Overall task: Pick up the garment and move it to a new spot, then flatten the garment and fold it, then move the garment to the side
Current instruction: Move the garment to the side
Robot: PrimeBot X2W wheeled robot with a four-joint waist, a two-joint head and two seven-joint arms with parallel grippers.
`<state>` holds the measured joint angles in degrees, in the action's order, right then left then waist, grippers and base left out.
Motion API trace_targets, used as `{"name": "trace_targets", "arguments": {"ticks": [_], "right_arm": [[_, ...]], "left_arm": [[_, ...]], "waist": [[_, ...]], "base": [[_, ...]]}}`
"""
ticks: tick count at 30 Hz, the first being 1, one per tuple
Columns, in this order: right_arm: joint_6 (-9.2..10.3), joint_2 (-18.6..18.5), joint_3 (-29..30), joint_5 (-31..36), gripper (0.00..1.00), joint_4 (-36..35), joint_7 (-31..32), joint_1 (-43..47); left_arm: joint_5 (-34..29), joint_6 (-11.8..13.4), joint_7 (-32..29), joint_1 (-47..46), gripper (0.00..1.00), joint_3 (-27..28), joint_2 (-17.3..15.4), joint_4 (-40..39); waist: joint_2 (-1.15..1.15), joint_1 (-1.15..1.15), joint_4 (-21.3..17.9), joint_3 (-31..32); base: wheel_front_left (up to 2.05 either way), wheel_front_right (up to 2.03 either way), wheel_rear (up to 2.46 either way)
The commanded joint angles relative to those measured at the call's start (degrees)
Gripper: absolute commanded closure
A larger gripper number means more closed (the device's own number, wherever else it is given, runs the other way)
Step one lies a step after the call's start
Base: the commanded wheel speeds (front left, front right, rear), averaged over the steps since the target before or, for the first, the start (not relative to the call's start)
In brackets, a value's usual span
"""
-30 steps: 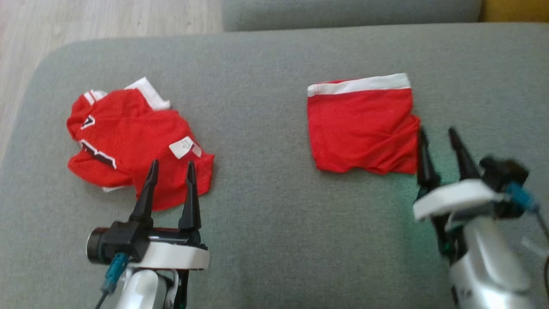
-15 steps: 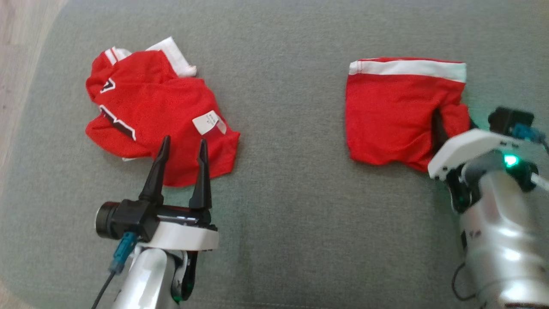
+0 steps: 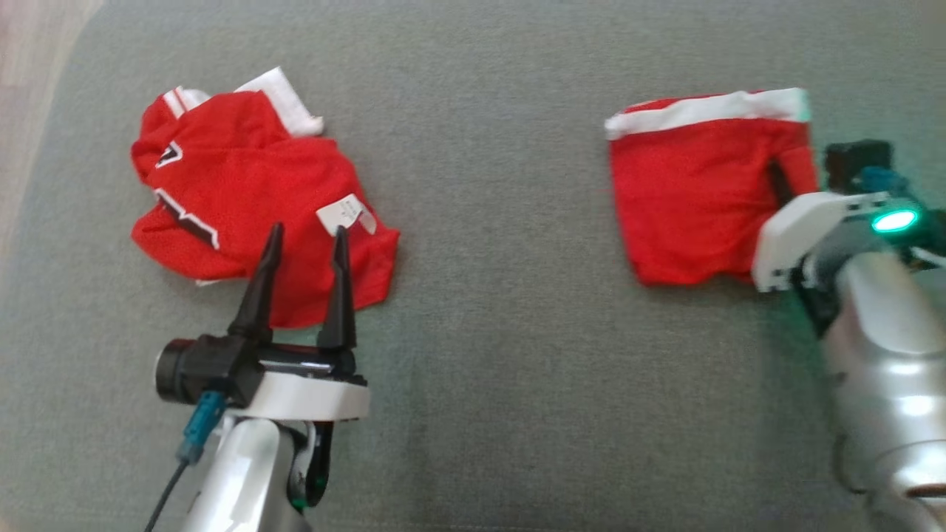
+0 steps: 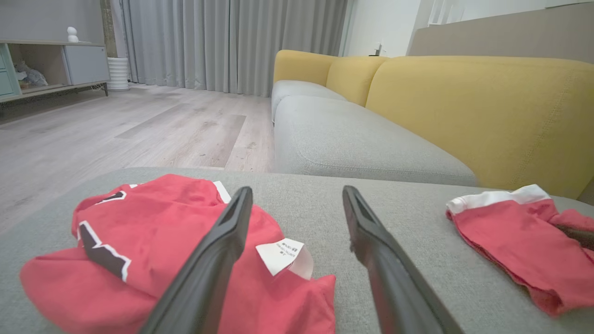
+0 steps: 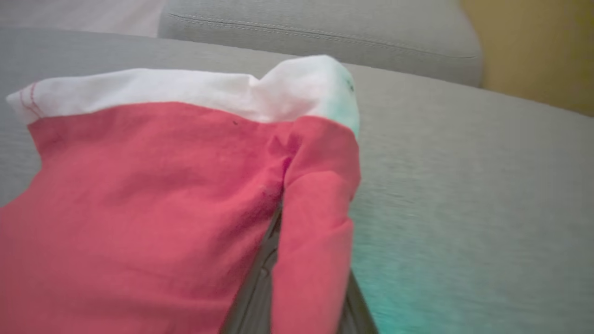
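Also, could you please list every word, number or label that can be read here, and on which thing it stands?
No text can be read clearly.
White label on the crumpled red jersey: printed lines, too small to read.
Black marking edged in white on the jersey: creased, perhaps part of a number, not readable.
Red shorts with white waistband: no text visible.

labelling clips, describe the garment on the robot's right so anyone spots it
On the grey cushion, look to the robot's right. The folded red garment there is squarish with a white band along its far edge; the crumpled red jersey at left has black trim and a label.
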<state>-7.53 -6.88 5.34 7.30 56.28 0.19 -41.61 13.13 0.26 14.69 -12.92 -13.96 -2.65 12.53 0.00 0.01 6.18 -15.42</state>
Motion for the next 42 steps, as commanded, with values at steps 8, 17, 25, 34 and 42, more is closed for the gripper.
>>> {"name": "trace_targets", "arguments": {"ticks": [8, 17, 25, 34, 42], "right_arm": [[0.04, -14.54, -9.62, -0.39, 1.00, -3.17, 0.92, -1.95], [0.04, -25.70, -12.00, -3.40, 1.00, -2.77, 1.50, -2.28], [0.04, -29.00, -8.64, -4.13, 1.00, -2.34, 0.58, -3.13], [0.04, -28.40, -6.20, -3.16, 1.00, -2.23, -0.25, -2.91], [0.04, -25.50, -2.92, -2.35, 0.00, -3.81, -1.89, -3.12]], "left_arm": [[-0.07, 0.28, 0.31, -1.22, 0.00, 3.09, -0.22, -2.77], [-0.32, -0.20, 0.31, -1.88, 0.00, 3.37, -0.22, -3.16], [-0.76, -0.62, 0.31, -2.40, 0.00, 3.95, -0.22, -3.12], [-1.28, -0.81, 0.31, -2.37, 0.00, 3.96, -0.22, -2.81], [-1.58, -1.01, 0.31, -2.10, 0.00, 4.08, -0.22, -2.26]], "waist": [[0.00, -0.01, -2.66, 0.44], [0.00, -0.01, -2.00, -1.25], [0.00, -0.01, -1.43, -2.49], [0.00, -0.01, -1.88, -2.56], [0.00, -0.01, -2.28, -1.10]], "base": [[0.00, 0.00, 0.00], [0.00, 0.00, 0.00], [0.00, 0.00, 0.00], [0.00, 0.00, 0.00], [0.00, 0.00, 0.00]]}}
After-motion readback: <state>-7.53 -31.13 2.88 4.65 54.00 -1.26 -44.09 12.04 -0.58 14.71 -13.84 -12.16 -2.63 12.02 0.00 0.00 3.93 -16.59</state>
